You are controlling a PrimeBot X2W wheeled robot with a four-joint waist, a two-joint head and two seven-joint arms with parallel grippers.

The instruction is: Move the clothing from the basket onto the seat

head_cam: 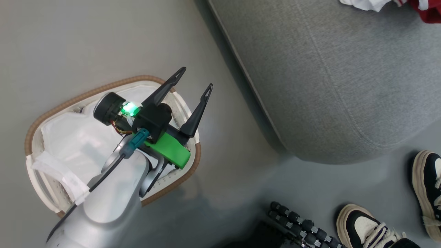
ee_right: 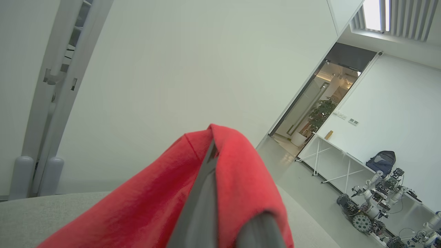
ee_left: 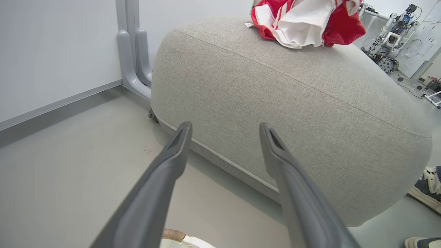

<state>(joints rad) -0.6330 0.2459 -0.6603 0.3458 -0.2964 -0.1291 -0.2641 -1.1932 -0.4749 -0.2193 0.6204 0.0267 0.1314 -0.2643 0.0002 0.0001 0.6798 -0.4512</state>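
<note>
The basket [head_cam: 103,89] stands on the floor at lower left, with its white liner [head_cam: 75,137] showing inside. My left gripper [head_cam: 196,77] hangs open above its right end, nothing between the fingers. In the left wrist view that gripper [ee_left: 224,125] points at the side of the grey seat [ee_left: 293,103], and the basket's rim [ee_left: 174,235] peeks in at the bottom. Red and white clothing [ee_left: 303,20] lies bunched on top of the seat [head_cam: 327,86], at the corner [head_cam: 427,12]. My right gripper [ee_right: 212,148] is shut on red clothing [ee_right: 151,206] above the seat [ee_right: 34,213].
A person's black-and-white shoes [head_cam: 365,224] [head_cam: 427,186] stand on the floor beside the seat's near corner. My base's roller wheels [head_cam: 299,220] show at the bottom. A grey wall post [ee_left: 132,51] rises behind the seat. Other robots [ee_right: 375,203] stand across the room.
</note>
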